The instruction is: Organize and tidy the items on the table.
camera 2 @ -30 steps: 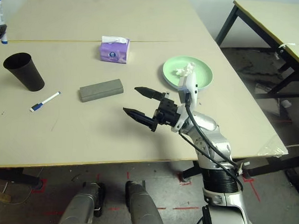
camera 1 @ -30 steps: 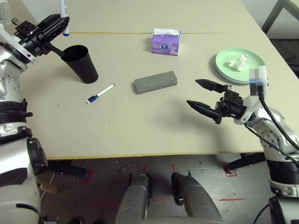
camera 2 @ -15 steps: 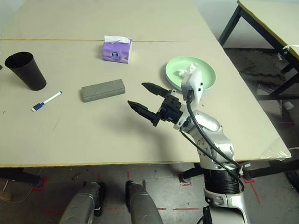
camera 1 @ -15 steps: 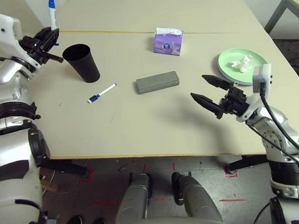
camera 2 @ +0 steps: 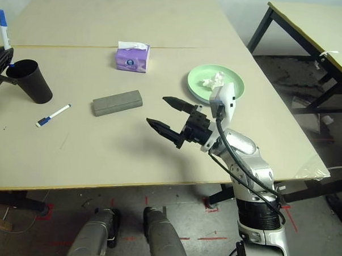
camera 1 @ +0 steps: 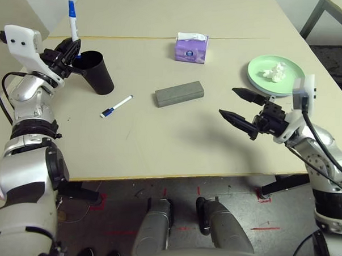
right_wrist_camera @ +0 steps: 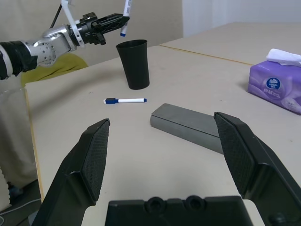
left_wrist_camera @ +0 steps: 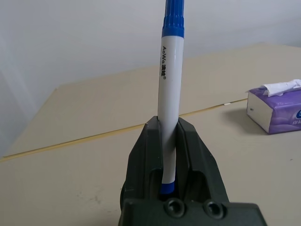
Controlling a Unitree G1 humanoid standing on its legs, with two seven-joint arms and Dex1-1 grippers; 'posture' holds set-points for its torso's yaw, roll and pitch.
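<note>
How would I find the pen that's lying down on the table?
Start at the black cup on the left side of the beige table. Just in front of it lies a white marker with a blue cap, left of the grey glasses case. The other marker stands upright in the left gripper.

Head stereo pair high over table (camera 1: 175,151); wrist views low, close.
</note>
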